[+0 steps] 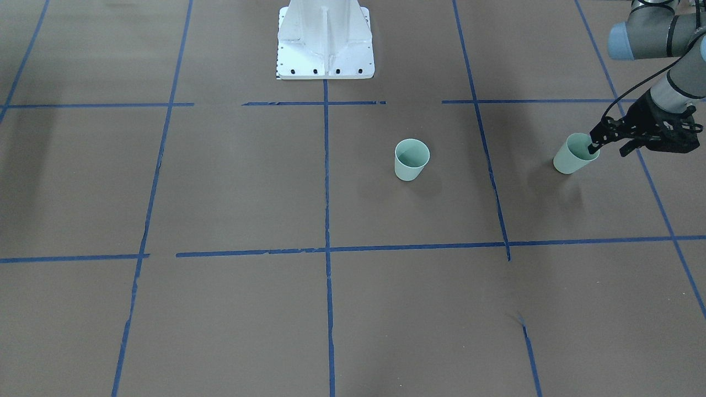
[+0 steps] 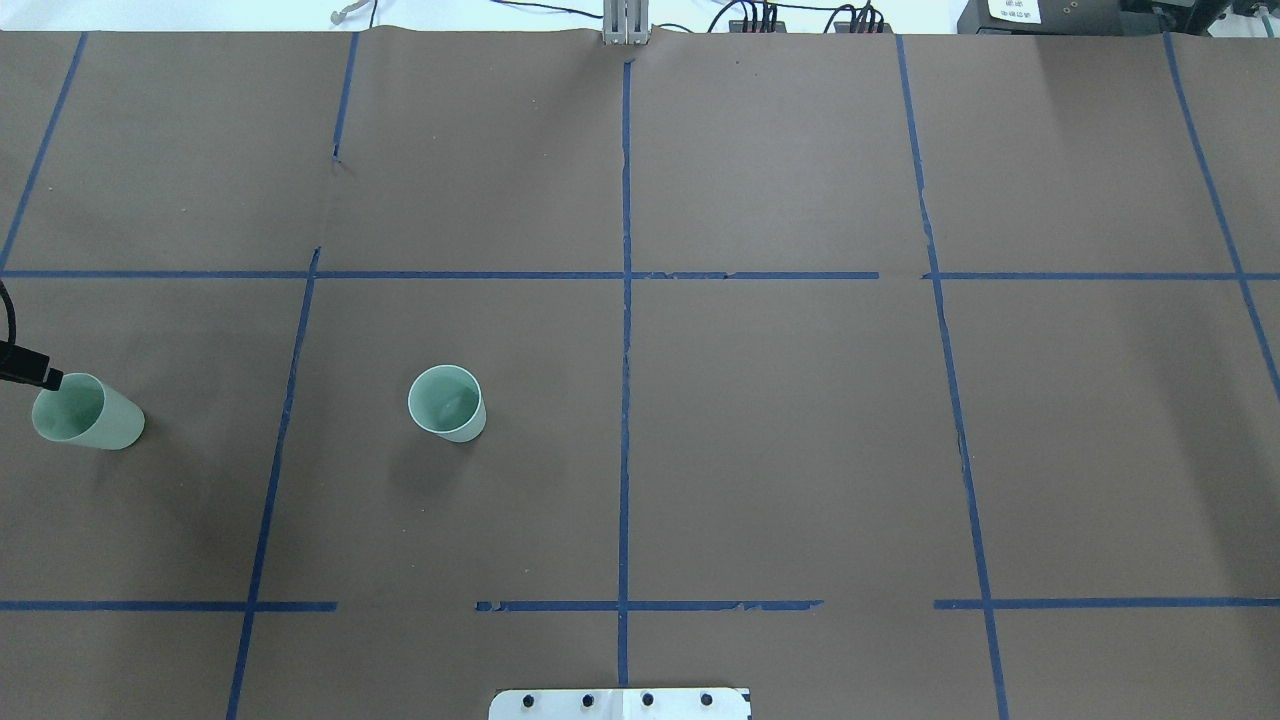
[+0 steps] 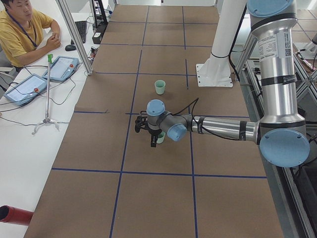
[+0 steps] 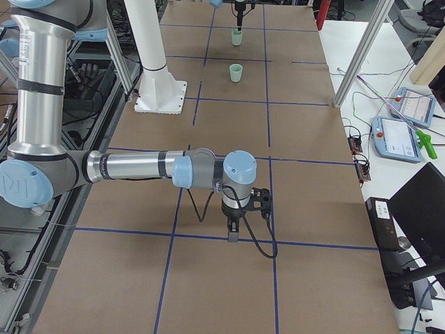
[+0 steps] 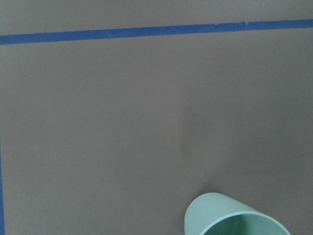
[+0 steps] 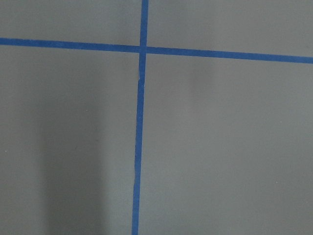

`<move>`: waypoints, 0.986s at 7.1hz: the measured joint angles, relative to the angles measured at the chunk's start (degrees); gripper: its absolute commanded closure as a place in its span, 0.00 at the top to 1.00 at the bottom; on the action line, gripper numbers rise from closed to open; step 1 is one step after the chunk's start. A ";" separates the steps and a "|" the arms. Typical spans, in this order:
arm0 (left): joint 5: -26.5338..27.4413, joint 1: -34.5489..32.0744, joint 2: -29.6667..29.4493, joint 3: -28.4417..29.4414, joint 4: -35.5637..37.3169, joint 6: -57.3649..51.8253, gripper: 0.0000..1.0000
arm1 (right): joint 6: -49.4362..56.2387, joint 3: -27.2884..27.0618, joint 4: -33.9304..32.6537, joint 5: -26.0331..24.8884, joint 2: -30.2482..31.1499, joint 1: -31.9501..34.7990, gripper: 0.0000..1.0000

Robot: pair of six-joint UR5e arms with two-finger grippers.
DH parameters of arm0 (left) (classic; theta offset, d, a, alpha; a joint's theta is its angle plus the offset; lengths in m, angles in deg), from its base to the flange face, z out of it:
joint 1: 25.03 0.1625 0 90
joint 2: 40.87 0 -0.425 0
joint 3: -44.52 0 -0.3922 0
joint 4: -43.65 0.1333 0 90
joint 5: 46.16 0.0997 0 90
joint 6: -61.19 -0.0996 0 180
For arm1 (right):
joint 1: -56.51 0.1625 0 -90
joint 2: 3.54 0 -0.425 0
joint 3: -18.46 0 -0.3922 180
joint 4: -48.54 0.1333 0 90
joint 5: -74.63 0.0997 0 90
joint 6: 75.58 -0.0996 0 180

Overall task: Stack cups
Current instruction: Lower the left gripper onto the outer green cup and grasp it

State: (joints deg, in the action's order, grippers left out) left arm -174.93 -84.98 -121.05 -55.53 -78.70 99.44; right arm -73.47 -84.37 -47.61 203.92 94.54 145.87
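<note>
Unstacked, both upright on the table and well apart: middle cup alone, about midway between the centre tape line and the next one toward the left arm, outer cup toward the left arm's end. At the outer cup, left gripper with fingers spread, one tip over the rim, the other outside the wall, not clamped on it. Far from both cups, right gripper pointing down over the table; can't tell whether open or closed.
</note>
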 measured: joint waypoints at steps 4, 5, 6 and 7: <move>-0.27 0.26 0.03 -0.23 0.10 0.25 0.00 | 0.00 0.00 0.00 0.00 0.00 0.00 1.00; -0.64 0.21 0.03 -0.62 0.11 0.25 0.00 | 0.00 0.00 0.00 0.00 0.00 0.01 1.00; -1.59 -0.02 0.03 -1.40 0.24 0.25 0.00 | 0.00 0.00 0.00 0.00 0.00 0.02 1.00; -2.43 -0.31 0.03 -2.94 0.48 0.28 0.00 | 0.00 0.00 0.00 0.00 0.00 0.01 1.00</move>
State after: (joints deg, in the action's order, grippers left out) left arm -177.36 -85.29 -121.02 -58.47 -78.22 99.71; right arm -73.47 -84.37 -47.61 203.92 94.54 145.87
